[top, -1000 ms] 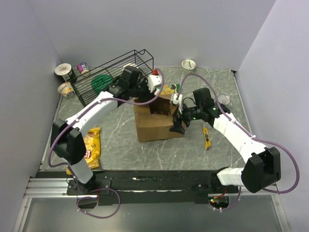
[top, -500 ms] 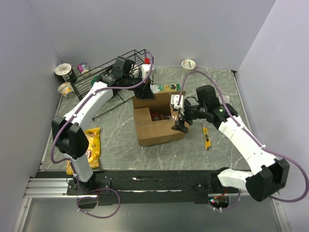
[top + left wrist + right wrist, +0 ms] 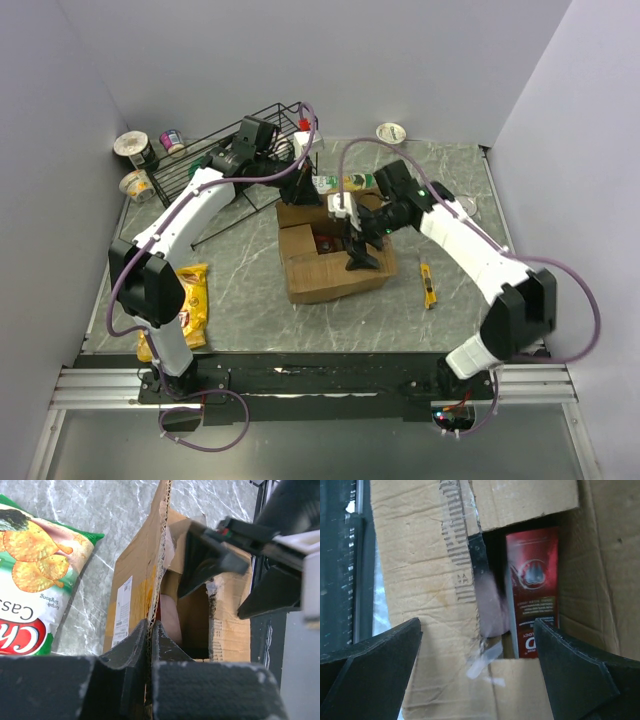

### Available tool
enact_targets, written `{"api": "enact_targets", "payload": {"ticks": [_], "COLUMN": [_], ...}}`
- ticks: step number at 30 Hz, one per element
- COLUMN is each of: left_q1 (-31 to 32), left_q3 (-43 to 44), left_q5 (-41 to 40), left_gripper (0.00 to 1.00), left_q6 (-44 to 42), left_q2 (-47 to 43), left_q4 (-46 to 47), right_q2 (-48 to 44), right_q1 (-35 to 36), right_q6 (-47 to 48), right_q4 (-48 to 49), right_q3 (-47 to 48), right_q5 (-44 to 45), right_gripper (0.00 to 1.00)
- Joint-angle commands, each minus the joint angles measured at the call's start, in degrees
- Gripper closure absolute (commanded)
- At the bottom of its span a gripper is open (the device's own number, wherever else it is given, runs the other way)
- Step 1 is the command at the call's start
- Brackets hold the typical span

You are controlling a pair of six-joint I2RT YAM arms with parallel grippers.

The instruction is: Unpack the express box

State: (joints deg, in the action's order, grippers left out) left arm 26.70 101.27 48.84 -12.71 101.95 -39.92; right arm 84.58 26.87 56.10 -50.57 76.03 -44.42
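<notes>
Left gripper clamped on flap of box; right gripper, jaws apart, above red pack. Risk: flap tears, or box lifts with pack.

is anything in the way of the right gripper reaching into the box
Yes, flaps still cover part of the opening. The right gripper hangs open over the partly open top of the box, the left gripper pinches one flap aside, and a red packet lies exposed in the gap below.

Pink obj in express box – too blurred to ID, chip bag cropped
</notes>
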Motion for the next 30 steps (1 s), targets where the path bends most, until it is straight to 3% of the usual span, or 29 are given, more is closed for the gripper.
{"api": "enact_targets", "payload": {"ticks": [1, 4, 6, 11, 20, 24, 28, 30], "left_q1": [0.1, 0.0, -0.3, -2.0, -4.0, -4.2, -4.4, -4.5], "left_q3": [2.1, 2.3, 2.5, 2.6, 5.1, 4.7, 3.1, 2.5], "left_q5": [3.1, 1.1, 0.2, -1.3, -1.2, -1.1, -1.1, -1.0], "left_gripper": [0.99, 0.99, 0.99, 0.99, 0.99, 0.99, 0.99, 0.99], "left_q6": [2.7, 3.0, 2.7, 5.1, 7.2, 7.4, 8.4, 9.0], "left_q2": [-1.7, -1.2, -1.0, 0.2, 3.4, 4.2, 4.7, 4.9], "left_q4": [4.1, 4.3, 4.4, 7.2, 8.4, 8.5, 9.2, 9.5], "right_q2": [8.3, 16.1, 19.2, 16.2, 11.8, 3.7, -12.2, -16.7], "right_q1": [0.5, 0.4, 0.5, 0.5, 0.5, 1.1, 2.6, 3.9], "right_q6": [5.5, 10.2, 11.7, 12.5, 9.8, 3.9, -0.2, -0.4], "right_q4": [-19.5, -35.1, -39.3, -39.3, -39.1, -26.9, -6.0, -2.1], "right_q3": [14.2, 22.3, 24.2, 21.6, 18.3, 12.2, 0.7, -4.9], "right_q5": [-4.3, -7.4, -8.2, -7.1, -4.8, 0.0, 4.7, 5.2], "right_gripper": [0.03, 0.06, 0.07, 0.08, 0.21, 0.34, 0.36, 0.41]}}
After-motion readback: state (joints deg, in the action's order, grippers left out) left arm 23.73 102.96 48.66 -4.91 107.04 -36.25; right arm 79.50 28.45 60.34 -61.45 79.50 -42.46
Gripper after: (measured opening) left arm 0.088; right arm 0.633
